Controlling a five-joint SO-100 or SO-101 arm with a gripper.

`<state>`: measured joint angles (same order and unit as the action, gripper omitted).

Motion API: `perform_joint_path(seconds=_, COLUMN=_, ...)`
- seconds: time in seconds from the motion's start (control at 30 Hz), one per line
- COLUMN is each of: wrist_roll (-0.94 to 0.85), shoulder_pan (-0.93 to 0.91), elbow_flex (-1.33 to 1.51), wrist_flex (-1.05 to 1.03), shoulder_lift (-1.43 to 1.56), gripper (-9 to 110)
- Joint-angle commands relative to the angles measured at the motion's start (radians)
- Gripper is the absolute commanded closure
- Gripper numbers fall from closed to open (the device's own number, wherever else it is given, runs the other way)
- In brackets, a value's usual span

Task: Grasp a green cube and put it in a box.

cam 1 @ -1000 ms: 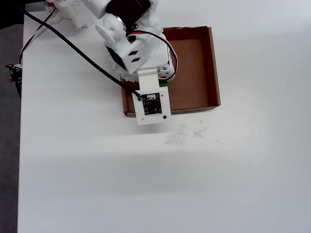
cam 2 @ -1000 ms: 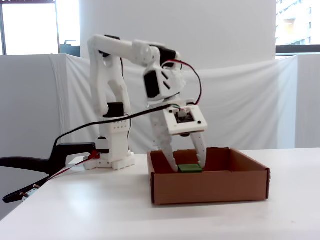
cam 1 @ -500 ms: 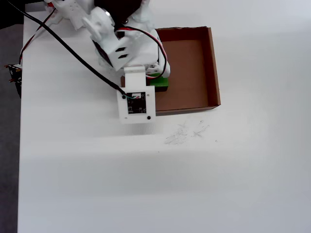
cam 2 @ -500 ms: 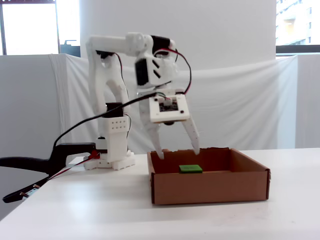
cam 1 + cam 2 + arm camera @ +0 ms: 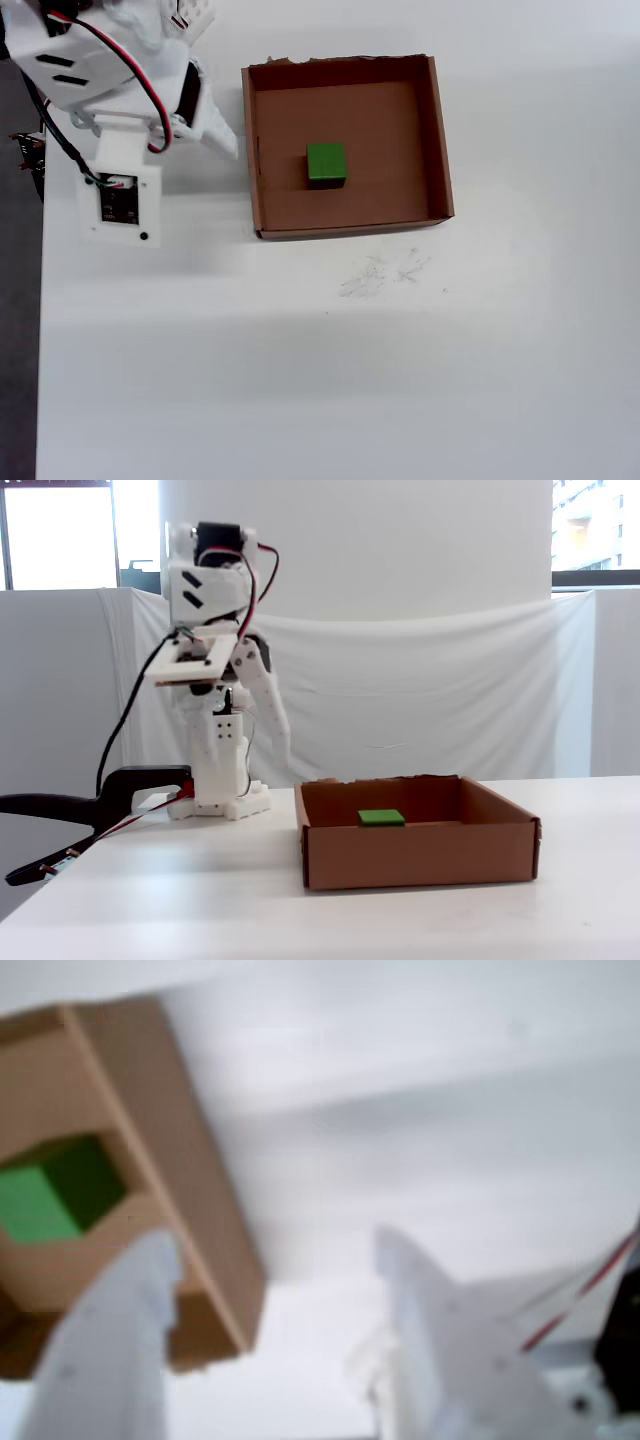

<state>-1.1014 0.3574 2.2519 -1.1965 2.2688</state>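
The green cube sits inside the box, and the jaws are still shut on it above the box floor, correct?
Not quite. The green cube does sit inside the box, but the gripper is open and empty, off to the left of the box in the overhead view.

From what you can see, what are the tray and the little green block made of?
The tray looks like plain brown cardboard: matte, thin walls, one ragged edge. The green block has flat, dull, evenly coloured faces, so perhaps painted wood, plastic or foam; the pictures cannot settle which.
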Motion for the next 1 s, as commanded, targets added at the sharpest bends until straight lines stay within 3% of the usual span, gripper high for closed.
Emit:
perform_joint_path(seconds=0.0, wrist_roll=-0.032, shoulder_pan=-0.034, elbow_flex=0.089, wrist_flex=0.031, shoulder_lift=0.124, gripper=77)
perform_joint_path(seconds=0.37, wrist_roll=-0.092, shoulder_pan=-0.058, elbow_flex=0.465, wrist_flex=0.04, shoulder_lift=0.549, gripper=81)
perform_joint_path(seconds=0.97, wrist_roll=-0.137, shoulder_pan=-0.071, elbow_flex=0.71, wrist_flex=-0.005, shoulder_lift=0.85, gripper=82)
